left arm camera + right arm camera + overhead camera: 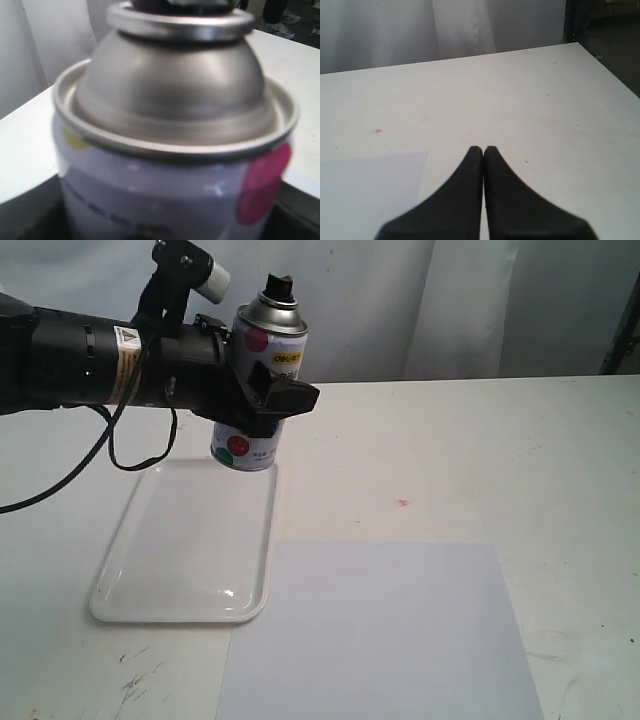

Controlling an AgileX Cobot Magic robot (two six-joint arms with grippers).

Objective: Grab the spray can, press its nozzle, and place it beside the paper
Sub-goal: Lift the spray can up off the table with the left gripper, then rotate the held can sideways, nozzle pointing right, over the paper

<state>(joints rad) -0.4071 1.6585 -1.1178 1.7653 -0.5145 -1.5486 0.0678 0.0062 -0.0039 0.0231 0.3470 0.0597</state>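
Horizontally outstretched from the side, the left arm (80, 360) has its left pincer (263, 392) clamped around the middle of the one spray can (262, 340). The can is upright in the air, well above the level of the single white tray (180, 616), with its black nozzle (279, 285) uppermost. One sheet of paper (380, 630) lies on the worktop (480, 450) just beside the tray. The right pincer (483, 150) is closed on nothing, up in the air, well away from the paper.

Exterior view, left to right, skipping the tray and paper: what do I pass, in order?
Left arm → spray can, gripped in that arm's jaws → small red mark on the table.
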